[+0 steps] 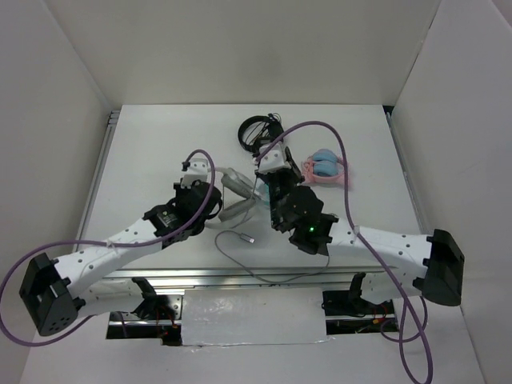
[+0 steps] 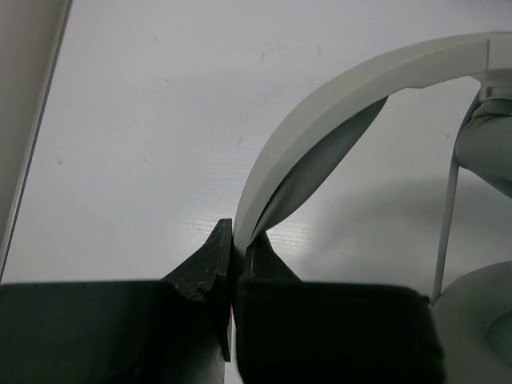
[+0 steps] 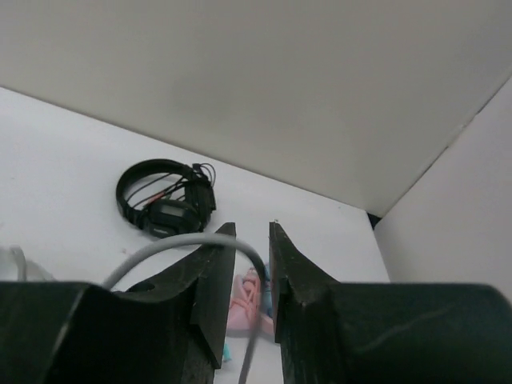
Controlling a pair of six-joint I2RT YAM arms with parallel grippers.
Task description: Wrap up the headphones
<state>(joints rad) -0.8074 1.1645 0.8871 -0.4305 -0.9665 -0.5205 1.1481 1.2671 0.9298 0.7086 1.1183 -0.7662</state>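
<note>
The white and light-grey headphones (image 1: pixel 233 192) lie mid-table between the two arms. My left gripper (image 2: pixel 238 236) (image 1: pixel 218 202) is shut on the wide headband (image 2: pixel 336 88), with grey ear pads (image 2: pixel 490 148) at the right of that view. Their thin grey cable (image 3: pixel 160 248) arches over one finger of my right gripper (image 3: pixel 251 240) (image 1: pixel 268 172) and drops loosely through the gap between its parted jaws. The rest of the cable (image 1: pixel 232 250) trails over the table toward the near edge, and its plug (image 1: pixel 250 238) lies flat.
Small black headphones (image 1: pixel 258 132) (image 3: pixel 164 200) lie at the back of the table. Pink-and-blue headphones (image 1: pixel 326 170) (image 3: pixel 248 308) lie just right of my right gripper. White walls enclose the table on three sides.
</note>
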